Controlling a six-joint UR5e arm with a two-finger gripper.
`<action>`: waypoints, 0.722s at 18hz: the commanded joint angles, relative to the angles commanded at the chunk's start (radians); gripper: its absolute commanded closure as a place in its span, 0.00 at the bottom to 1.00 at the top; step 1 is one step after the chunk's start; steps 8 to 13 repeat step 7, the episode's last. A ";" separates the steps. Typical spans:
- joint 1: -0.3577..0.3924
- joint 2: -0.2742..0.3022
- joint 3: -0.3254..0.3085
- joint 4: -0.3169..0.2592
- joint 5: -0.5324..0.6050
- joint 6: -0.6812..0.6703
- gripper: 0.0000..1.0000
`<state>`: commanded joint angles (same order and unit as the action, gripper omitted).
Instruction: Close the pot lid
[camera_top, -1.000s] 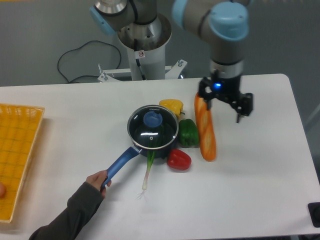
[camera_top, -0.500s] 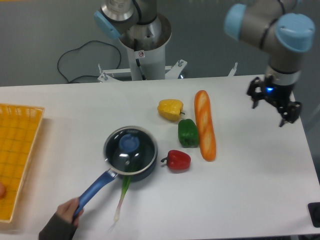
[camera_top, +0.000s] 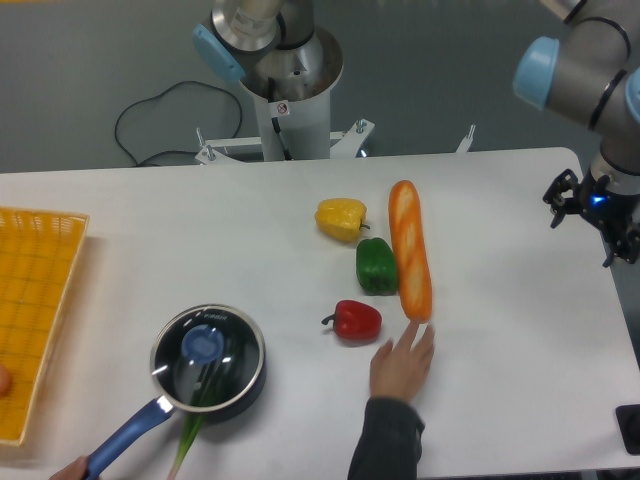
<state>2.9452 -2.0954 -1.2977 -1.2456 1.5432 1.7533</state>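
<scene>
Lid (camera_top: 206, 346) is sitting on pot (camera_top: 236, 385), far left of and nearer the camera than claw (camera_top: 596, 212). Claw is hanging open, gripping nothing; keeping it clear seems wisest.

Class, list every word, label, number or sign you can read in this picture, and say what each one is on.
No text can be read here.
Small round red-and-white sticker on the robot base: a sign, too small to make out.
Faint white mark on the lid, below its knob: too blurred to read.
Blue light on the gripper: only a light, no writing.
</scene>
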 joint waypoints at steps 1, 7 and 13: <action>0.000 0.000 0.000 0.000 0.000 0.000 0.00; 0.000 -0.005 0.008 -0.006 0.000 -0.002 0.00; 0.000 -0.005 0.008 -0.006 0.000 -0.002 0.00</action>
